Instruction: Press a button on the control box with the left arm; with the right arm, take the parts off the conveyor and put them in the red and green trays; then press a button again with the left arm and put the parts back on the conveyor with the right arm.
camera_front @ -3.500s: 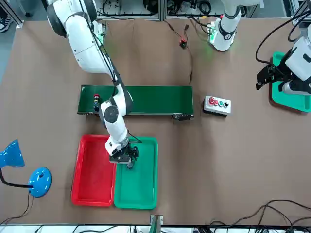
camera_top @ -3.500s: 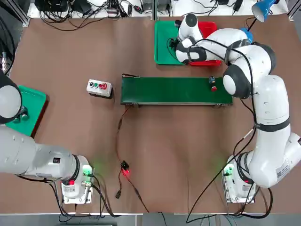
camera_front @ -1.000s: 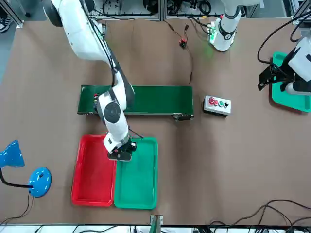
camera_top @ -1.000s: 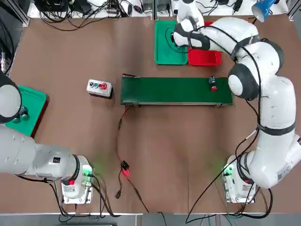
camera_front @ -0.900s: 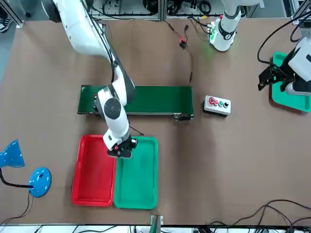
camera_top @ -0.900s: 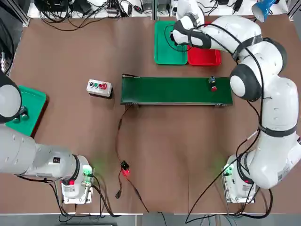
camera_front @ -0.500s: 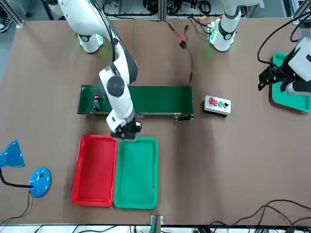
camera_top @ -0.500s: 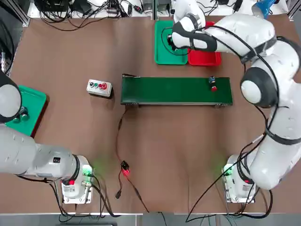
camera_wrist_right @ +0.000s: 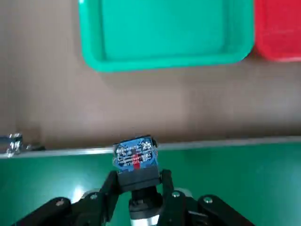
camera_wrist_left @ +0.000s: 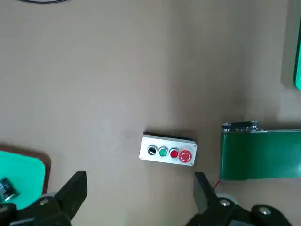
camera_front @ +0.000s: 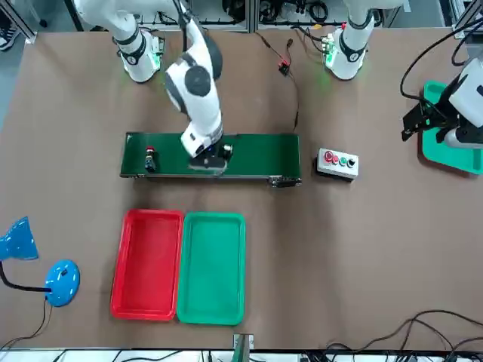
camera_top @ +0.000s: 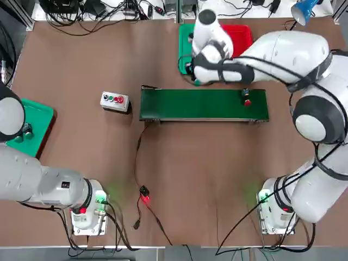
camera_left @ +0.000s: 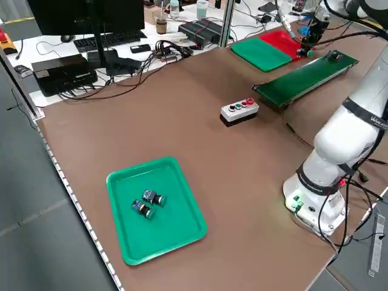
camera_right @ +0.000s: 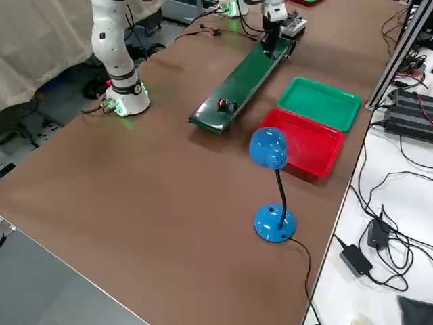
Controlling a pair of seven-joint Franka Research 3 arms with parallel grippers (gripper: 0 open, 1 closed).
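My right gripper (camera_wrist_right: 136,186) clamps the blue part (camera_wrist_right: 134,155) – conveyor (camera_wrist_right: 225,174) directly beneath, just inside its tray-side edge.

I see my right arm (camera_top: 261,51) reach over the far edge of the green belt (camera_top: 204,104). One small part sits near the belt's right end. The button box (camera_top: 115,101) is left of it.

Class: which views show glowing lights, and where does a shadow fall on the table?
Top view: green lights glow at the left arm base and right arm base; a red light glows on the cable. Right wrist view: soft shadow on the table beside the conveyor.
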